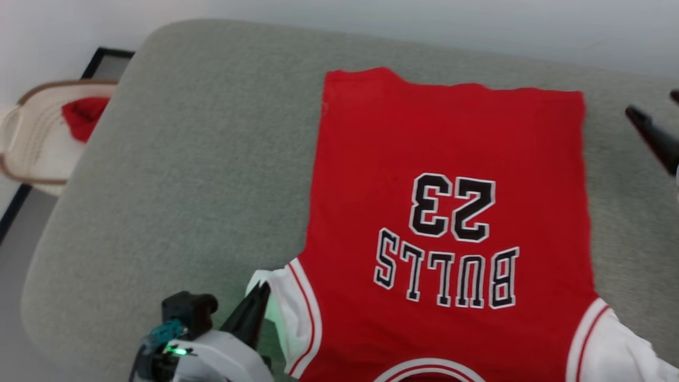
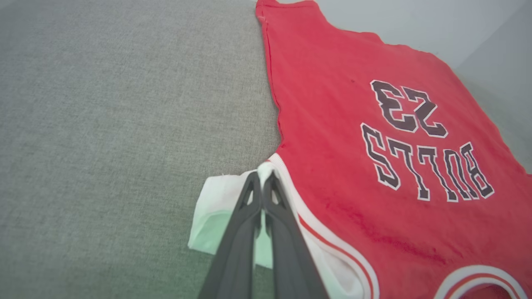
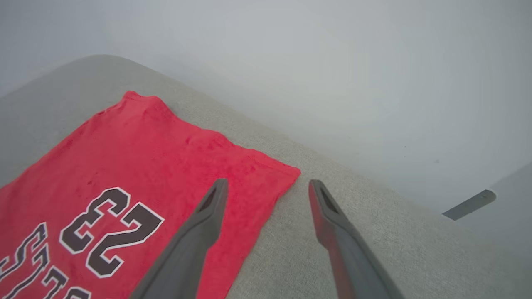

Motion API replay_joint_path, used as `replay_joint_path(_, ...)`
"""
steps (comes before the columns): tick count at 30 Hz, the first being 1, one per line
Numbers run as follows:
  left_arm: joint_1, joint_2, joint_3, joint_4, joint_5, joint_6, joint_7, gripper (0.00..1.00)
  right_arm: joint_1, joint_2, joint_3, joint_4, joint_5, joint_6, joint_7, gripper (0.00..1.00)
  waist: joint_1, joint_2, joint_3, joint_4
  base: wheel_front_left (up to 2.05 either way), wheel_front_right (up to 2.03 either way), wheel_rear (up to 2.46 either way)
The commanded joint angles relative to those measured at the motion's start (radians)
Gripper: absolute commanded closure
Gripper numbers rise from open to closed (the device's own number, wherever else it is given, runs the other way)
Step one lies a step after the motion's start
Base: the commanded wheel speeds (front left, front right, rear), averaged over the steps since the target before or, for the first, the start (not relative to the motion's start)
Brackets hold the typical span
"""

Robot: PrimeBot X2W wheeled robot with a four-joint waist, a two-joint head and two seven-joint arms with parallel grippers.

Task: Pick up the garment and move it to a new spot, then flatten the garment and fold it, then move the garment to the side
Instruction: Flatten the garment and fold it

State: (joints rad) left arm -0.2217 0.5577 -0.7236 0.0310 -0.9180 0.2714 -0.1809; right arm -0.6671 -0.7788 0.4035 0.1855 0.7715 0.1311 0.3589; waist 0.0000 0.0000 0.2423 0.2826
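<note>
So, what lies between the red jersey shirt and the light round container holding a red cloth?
Only bare grey-green cushion fabric separates the red jersey shirt from the light round container, as the head view shows.

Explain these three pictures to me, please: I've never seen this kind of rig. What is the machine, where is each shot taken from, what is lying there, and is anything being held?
It is a wheeled robot with two arms, each ending in a two-fingered gripper. One picture looks down from its head; the other two come from cameras on its wrists, looking along the fingers. A red jersey with white sleeves lies spread flat on a grey cushioned surface. The left gripper is shut on the jersey's white sleeve. The right gripper is open and holds nothing, near the jersey's far corner. At the side, a light round container holds a small red cloth.
</note>
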Motion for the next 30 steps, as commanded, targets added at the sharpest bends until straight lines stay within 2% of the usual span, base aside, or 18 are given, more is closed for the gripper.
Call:
replay_joint_path(1, -0.019, -0.013, -0.004, 0.009, 0.011, -0.009, -0.004, 1.00, -0.044, 0.008, 0.018, 0.033, -0.005, -0.001, 0.011, 0.00, 0.0000, 0.0000, 0.050, 0.062, 0.00, 0.00, 0.00)
replay_joint_path(11, -0.093, -0.098, -0.043, 0.092, 0.024, -0.075, -0.020, 1.00, -0.323, 0.066, 0.131, 0.424, 0.007, -0.001, 0.201, 0.00, 0.0000, 0.0000, 0.108, 0.145, 0.00, 0.00, 0.00)
replay_joint_path(20, -0.122, -0.141, -0.062, 0.145, 0.016, -0.114, -0.030, 1.00, -0.467, 0.124, 0.159, 0.708, -0.045, -0.001, 0.353, 0.00, 0.0000, 0.0000, 0.131, 0.192, 0.00, 0.00, 0.00)
replay_joint_path(30, -0.138, -0.180, -0.071, 0.185, 0.010, -0.144, -0.042, 1.00, -0.554, 0.199, 0.129, 1.013, -0.149, -0.001, 0.474, 0.00, 0.0000, 0.0000, 0.156, 0.227, 0.00, 0.00, 0.00)
